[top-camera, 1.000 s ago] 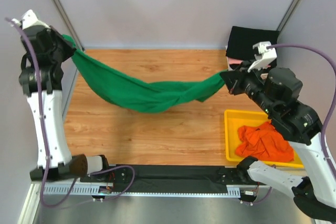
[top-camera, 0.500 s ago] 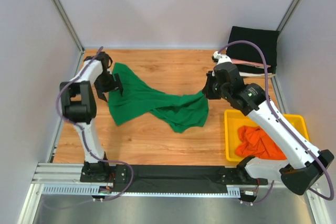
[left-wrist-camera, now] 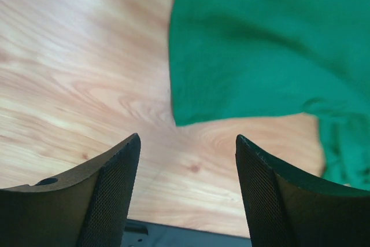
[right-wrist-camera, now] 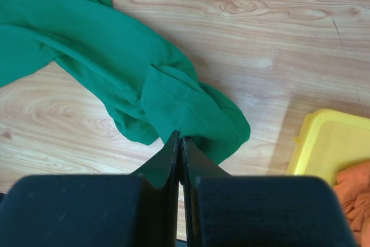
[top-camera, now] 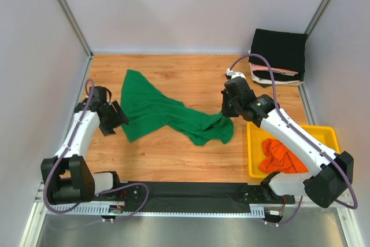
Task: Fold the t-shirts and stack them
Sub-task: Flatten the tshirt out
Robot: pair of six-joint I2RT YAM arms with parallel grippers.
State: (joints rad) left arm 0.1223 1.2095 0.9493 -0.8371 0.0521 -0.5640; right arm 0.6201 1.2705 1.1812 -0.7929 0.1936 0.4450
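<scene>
1. Worktop [top-camera: 173,154]: pale wood-grain board, enclosed by plain grey wall panels [top-camera: 173,10] on the left, far and right sides. A black strip runs along its near edge.
2. Left arm: rises from the near-left base along the left edge, forearm held low. The left hand [top-camera: 118,118] points right at the shirt's left hem, just beside it and not touching. Its fingers stand wide apart with nothing between them, and the inner pads are black with a mesh texture.
3. Right arm: reaches from the near-right base past the tray to the middle. The right hand [top-camera: 227,111] angles down, fingers pressed together and pinching the bunched right end of the shirt.
4. Green t-shirt [top-camera: 156,111]: soft matte knit lying on the worktop from left to centre. It is spread fairly flat at the left, and twisted and heaped at the right.
5. Open room: bare wood shows far of the shirt, and near of it up to the black strip.
6. Yellow tray [top-camera: 254,143]: rectangular plastic, at the right, near the shirt's heaped end but apart from it. It holds a crumpled orange garment [top-camera: 286,157].
7. Black folded stack [top-camera: 280,50]: in the far right corner, with paler layers beneath.
</scene>
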